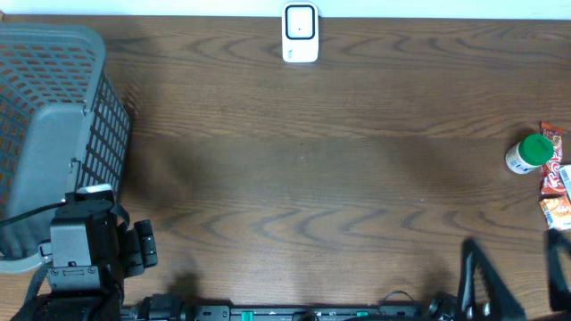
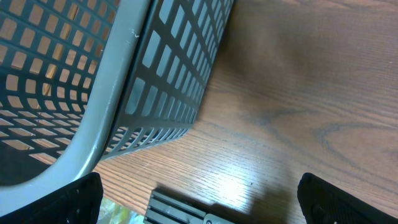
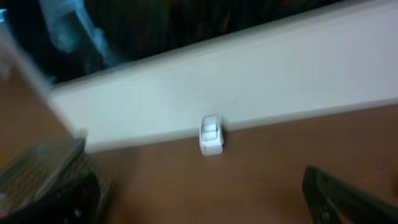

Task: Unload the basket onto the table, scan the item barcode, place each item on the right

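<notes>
The white scanner (image 1: 300, 34) stands at the table's far edge, middle; the blurred right wrist view shows the scanner (image 3: 211, 134) ahead against a white wall strip. The items lie at the right edge: a white bottle with a green cap (image 1: 533, 152) and red snack packets (image 1: 555, 176). No barcode can be made out. My right gripper (image 1: 516, 275) hovers open at the front right, short of the items, nothing between its fingers (image 3: 348, 200). My left gripper (image 1: 143, 245) rests open and empty at the front left beside the basket, its fingers (image 2: 62, 202) wide apart.
A grey mesh basket (image 1: 53, 125) fills the left side of the table, and its wall (image 2: 168, 81) stands close to the left gripper. A black rail (image 1: 268, 314) runs along the front edge. The tabletop is dark wood.
</notes>
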